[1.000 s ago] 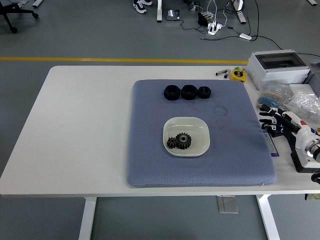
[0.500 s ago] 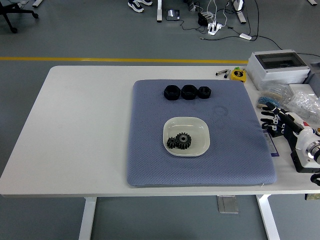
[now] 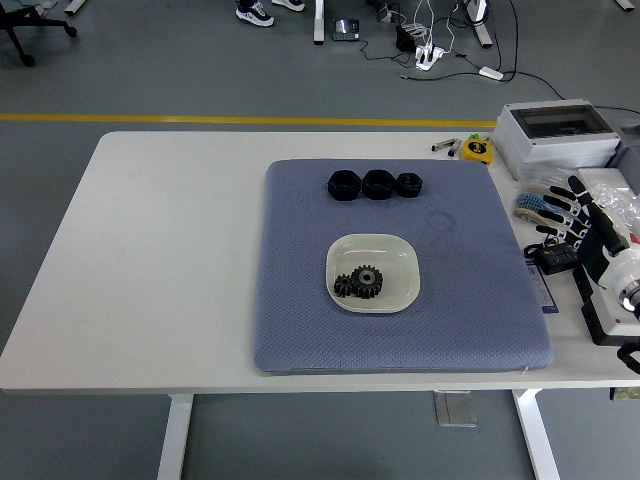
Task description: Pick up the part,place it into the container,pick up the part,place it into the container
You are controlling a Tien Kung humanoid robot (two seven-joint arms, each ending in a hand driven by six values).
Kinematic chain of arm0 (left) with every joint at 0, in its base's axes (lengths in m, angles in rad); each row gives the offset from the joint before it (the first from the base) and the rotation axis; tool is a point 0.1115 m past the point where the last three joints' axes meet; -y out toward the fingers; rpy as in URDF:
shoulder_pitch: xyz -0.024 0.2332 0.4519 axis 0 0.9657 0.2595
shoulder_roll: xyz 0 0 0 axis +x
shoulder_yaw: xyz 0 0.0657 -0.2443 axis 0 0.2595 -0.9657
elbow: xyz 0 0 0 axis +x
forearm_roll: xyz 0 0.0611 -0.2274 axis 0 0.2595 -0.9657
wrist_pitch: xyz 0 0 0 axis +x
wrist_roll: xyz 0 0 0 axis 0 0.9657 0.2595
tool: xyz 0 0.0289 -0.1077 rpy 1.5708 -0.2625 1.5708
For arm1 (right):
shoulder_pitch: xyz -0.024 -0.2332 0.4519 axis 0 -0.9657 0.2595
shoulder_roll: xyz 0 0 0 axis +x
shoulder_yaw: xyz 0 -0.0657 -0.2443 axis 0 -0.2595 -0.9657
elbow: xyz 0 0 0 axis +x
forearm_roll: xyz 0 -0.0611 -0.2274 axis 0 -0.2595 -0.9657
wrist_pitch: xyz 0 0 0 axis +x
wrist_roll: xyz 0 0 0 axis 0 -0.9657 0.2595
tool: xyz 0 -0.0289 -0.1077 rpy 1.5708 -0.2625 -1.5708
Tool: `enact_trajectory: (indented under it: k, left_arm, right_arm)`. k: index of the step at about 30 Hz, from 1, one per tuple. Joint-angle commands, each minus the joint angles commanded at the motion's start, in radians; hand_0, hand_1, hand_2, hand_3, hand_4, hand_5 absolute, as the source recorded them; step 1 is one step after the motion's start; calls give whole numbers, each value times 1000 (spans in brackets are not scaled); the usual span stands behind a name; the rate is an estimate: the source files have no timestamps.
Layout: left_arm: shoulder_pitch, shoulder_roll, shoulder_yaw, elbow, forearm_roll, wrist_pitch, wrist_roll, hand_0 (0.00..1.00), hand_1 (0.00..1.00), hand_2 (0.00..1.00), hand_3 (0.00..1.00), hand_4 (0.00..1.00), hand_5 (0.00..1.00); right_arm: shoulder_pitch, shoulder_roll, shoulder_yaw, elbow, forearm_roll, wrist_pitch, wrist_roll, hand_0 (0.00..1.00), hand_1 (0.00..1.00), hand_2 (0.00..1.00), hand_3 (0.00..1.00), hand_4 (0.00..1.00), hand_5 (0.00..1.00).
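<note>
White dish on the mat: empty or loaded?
Loaded. The white dish holds two dark gears meshed side by side in its near half; the far half is bare. Three black parts sit outside it on the blue mat.

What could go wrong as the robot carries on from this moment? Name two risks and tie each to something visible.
1. The right robot hand hangs at the table's right edge among clutter: a blue brush, a plastic bag and a grey box. Swinging inward, it might snag or drag one.
2. The three black parts sit touching in a row on the blue mat. Grasping one may nudge its neighbours. The white dish already holds gears, so space is tighter.
</note>
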Motion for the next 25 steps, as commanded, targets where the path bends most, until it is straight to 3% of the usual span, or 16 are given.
enact_trajectory:
  k: [6,15,19,25]
  left_arm:
    - [0,-1,0,0,-1,1,-1,703,705,745,651,674,674]
    - [-14,-5,12,-2,2,-2,-5,702,705,742,650,674,674]
    - [-22,0,17,-2,-6,-1,-7,702,705,742,650,675,674]
    - [-28,8,10,-4,18,-8,-1,702,705,742,650,675,674]
  right_arm:
    - [-54,22,101,92,-36,-28,10,669,713,780,725,998,767]
    - [-189,103,352,246,-274,-45,-16,701,734,787,742,998,771]
    - [-236,123,443,283,-374,-42,-23,730,746,798,765,998,772]
    - [-264,122,490,305,-431,-27,-26,730,746,798,765,998,772]
